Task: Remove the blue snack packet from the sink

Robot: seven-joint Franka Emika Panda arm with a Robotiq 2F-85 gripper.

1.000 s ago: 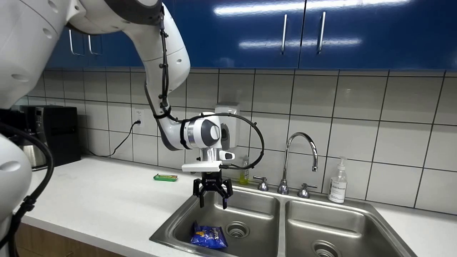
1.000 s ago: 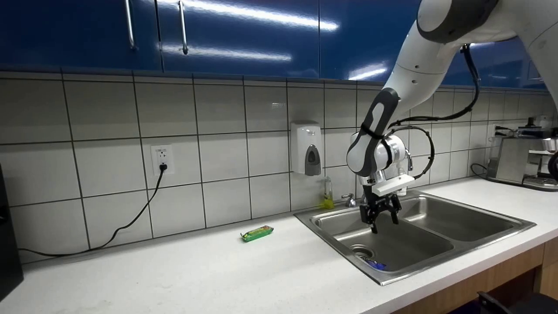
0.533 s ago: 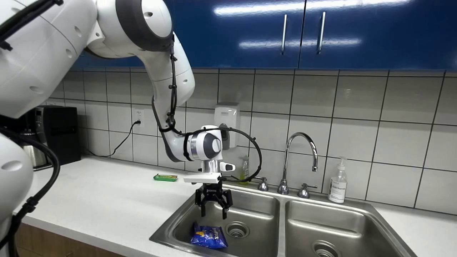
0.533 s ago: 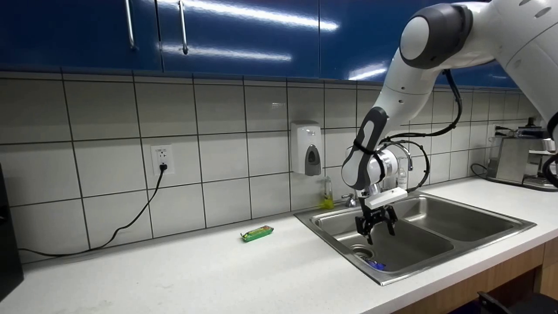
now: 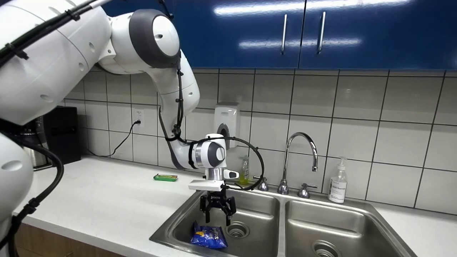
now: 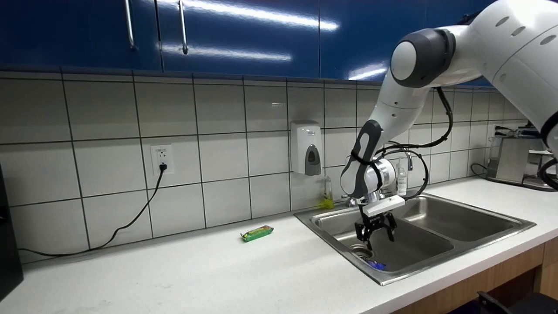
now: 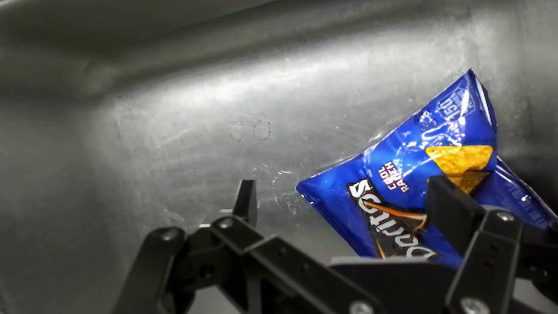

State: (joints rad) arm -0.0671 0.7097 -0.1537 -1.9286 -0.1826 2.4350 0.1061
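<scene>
- The blue snack packet [image 5: 209, 237] lies on the floor of one bowl of the sink [image 5: 166, 228], in that bowl's corner nearest the front edge of the counter [image 5: 107, 200].
- Just beside the packet, toward the divider [image 5: 282, 228] between the two bowls, is the drain [image 5: 237, 230].
- In the wrist view the foil is shiny and creased, printed "Doritos" and "Cool Ranch" with orange chips.
- In an exterior view the sink's rim on the side away from the second bowl hides much of the packet [image 6: 375, 264].
- The gripper [image 5: 217, 219] hangs over this same bowl, pointing down, near the packet but apart from it.
- Its two fingers [image 7: 453, 213] stand spread wide; in the wrist view one of them covers part of the foil.
- The white arm [image 5: 185, 82] reaches over the counter and carries the gripper.
- At the sink's rim by the counter's back edge rises the chrome faucet [image 5: 285, 167], with a lever handle [image 5: 263, 185] on either side.
- A pump bottle [image 5: 337, 189] stands by the back edge, behind the second bowl.
- A bottle of yellow liquid [image 6: 328, 201] stands by the back edge too, behind the bowl with the packet.
- A green packet [image 6: 257, 233] lies on the counter near the back edge, outside the sink.
- Above the back edge, the tiled wall [image 6: 222, 152] bears a soap dispenser [image 6: 306, 148] and an outlet [image 6: 162, 152] with a black plug [image 6: 163, 167] in it.
- By the back edge, well apart from the sink, stands a black machine [image 5: 60, 134].
</scene>
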